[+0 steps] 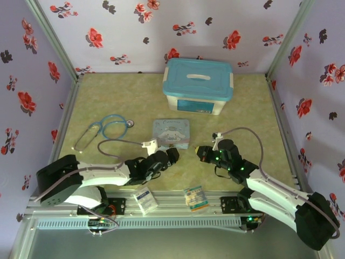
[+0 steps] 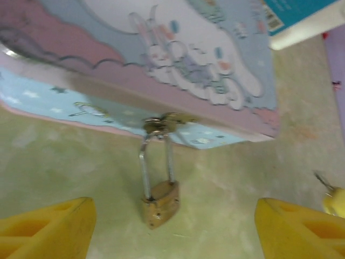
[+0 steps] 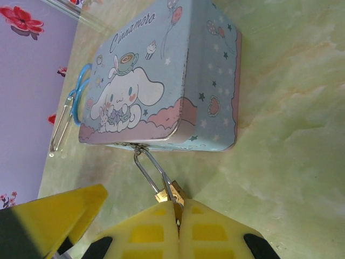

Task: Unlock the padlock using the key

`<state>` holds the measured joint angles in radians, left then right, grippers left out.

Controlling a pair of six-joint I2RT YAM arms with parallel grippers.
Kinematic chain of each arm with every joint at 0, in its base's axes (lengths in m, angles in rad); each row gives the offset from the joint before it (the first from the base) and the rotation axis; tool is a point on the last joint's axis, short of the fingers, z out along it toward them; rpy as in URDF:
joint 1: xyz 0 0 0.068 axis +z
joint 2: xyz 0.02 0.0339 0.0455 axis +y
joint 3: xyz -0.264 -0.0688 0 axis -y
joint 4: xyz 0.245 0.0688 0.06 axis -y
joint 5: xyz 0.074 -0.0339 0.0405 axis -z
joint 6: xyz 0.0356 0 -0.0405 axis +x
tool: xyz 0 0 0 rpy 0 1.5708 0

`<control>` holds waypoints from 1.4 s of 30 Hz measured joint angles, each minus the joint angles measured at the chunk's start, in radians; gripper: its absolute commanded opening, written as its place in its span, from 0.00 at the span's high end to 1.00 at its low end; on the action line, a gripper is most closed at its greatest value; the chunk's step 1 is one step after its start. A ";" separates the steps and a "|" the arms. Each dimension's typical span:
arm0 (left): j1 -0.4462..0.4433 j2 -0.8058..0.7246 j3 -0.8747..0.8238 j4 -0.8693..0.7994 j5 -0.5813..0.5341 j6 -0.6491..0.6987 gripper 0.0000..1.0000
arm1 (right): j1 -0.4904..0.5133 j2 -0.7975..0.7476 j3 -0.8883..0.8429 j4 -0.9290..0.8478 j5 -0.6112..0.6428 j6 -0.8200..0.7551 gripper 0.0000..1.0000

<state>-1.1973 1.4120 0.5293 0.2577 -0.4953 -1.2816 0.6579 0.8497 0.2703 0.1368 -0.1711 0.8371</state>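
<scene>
The small brass padlock (image 2: 160,202) lies on the green mat, its silver shackle (image 2: 156,156) hooked through the hasp of the pale-blue cartoon tin (image 2: 178,59). My left gripper (image 2: 173,218) is open, one yellow finger on each side of the padlock and clear of it. My right gripper (image 3: 177,205) is shut on the thin key (image 3: 178,218). In the left wrist view the key's tip (image 2: 322,181) pokes out well to the right of the padlock. From above, the two grippers (image 1: 173,155) (image 1: 200,152) face each other just in front of the tin (image 1: 171,132).
A teal-lidded white box (image 1: 198,85) stands behind the tin. A blue stethoscope (image 1: 108,128) lies at the left. Two small packets (image 1: 145,200) (image 1: 195,197) rest on the front rail.
</scene>
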 measured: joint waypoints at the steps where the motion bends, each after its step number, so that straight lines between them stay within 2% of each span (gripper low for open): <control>1: 0.000 0.019 0.001 0.003 -0.004 -0.009 0.27 | 0.000 -0.001 -0.002 -0.001 0.000 0.000 1.00; 10: -0.020 0.183 0.071 0.006 -0.021 -0.076 0.32 | 0.000 -0.030 -0.029 -0.008 0.012 0.000 1.00; 16: -0.032 0.272 0.140 0.023 -0.058 -0.074 0.38 | 0.000 -0.056 -0.049 -0.009 0.015 0.001 1.00; 19: -0.032 0.317 0.171 0.042 -0.067 -0.046 0.52 | -0.001 -0.070 -0.052 -0.009 0.017 0.001 1.00; 22: -0.033 0.355 0.185 0.075 -0.091 -0.032 0.56 | -0.005 -0.079 -0.056 -0.010 0.019 0.001 1.00; 27: -0.034 0.388 0.185 0.133 -0.115 -0.040 0.72 | -0.006 -0.102 -0.064 -0.016 0.020 0.002 1.00; 32: -0.033 0.397 0.188 0.150 -0.111 -0.050 0.81 | -0.006 -0.100 -0.075 -0.015 0.019 0.011 1.00; 34: -0.033 0.403 0.199 0.155 -0.107 -0.054 0.80 | -0.006 -0.081 -0.076 -0.015 0.019 0.020 1.00; 35: -0.033 0.406 0.203 0.156 -0.106 -0.055 0.74 | -0.006 -0.068 -0.076 -0.013 0.019 0.026 1.00; 36: -0.033 0.410 0.204 0.155 -0.100 -0.057 0.63 | -0.006 -0.056 -0.077 -0.010 0.019 0.028 1.00; 37: -0.034 0.418 0.205 0.171 -0.099 -0.059 0.59 | -0.006 -0.042 -0.078 -0.006 0.019 0.032 1.00; 40: -0.039 0.423 0.233 0.151 -0.100 -0.055 0.59 | -0.006 -0.017 -0.085 0.008 0.018 0.039 1.00; 42: -0.040 0.428 0.243 0.134 -0.105 -0.052 0.65 | -0.006 -0.012 -0.089 0.013 0.018 0.046 1.00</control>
<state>-1.2373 1.8404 0.7719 0.3912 -0.6006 -1.3338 0.6521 0.8379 0.1810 0.1501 -0.1532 0.8829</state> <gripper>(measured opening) 0.402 0.064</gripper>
